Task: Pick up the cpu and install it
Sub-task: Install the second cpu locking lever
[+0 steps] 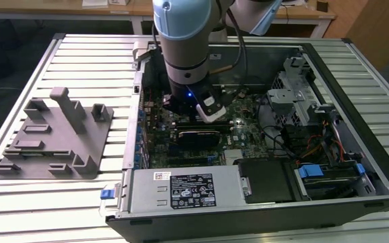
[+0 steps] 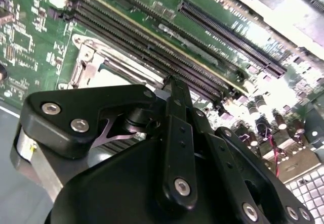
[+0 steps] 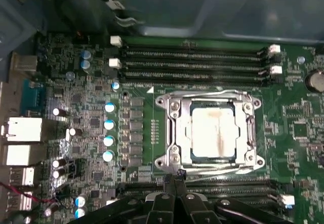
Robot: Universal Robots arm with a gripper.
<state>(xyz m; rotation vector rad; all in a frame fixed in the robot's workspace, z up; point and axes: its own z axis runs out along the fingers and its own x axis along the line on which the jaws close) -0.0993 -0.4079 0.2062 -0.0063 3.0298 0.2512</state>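
Already the cpu (image 3: 212,132) sits inside the socket frame (image 3: 169,133) on the motherboard (image 3: 76,82): in the first wrist view its pale metal top, marked with a faint brownish streak, lies flat and square within the silvery frame, between the banks of memory slots (image 3: 192,62) on either side. So the pick-up and the placing look done, judging by how the chip lies. What seems left is the securing: the frame appears to surround the chip with its centre open, but whether a load plate or lever has been closed over it I cannot tell from these views. The gripper (image 3: 174,176) hangs just beside the socket, its black fingers brought together to a narrow point with nothing between them; the tips are near the frame's edge but not on the chip. In the second wrist view the same closed fingers (image 2: 174,90) stand over the memory slots with a corner of the socket frame showing behind them. In the exterior view the robot arm (image 1: 184,45) reaches down into the open computer case (image 1: 356,101), with its wrist low over the board's middle. The grey fixture block (image 1: 52,142) lies on the slatted table (image 1: 26,202) to the exterior view's left of the case, and I see no chip on it.
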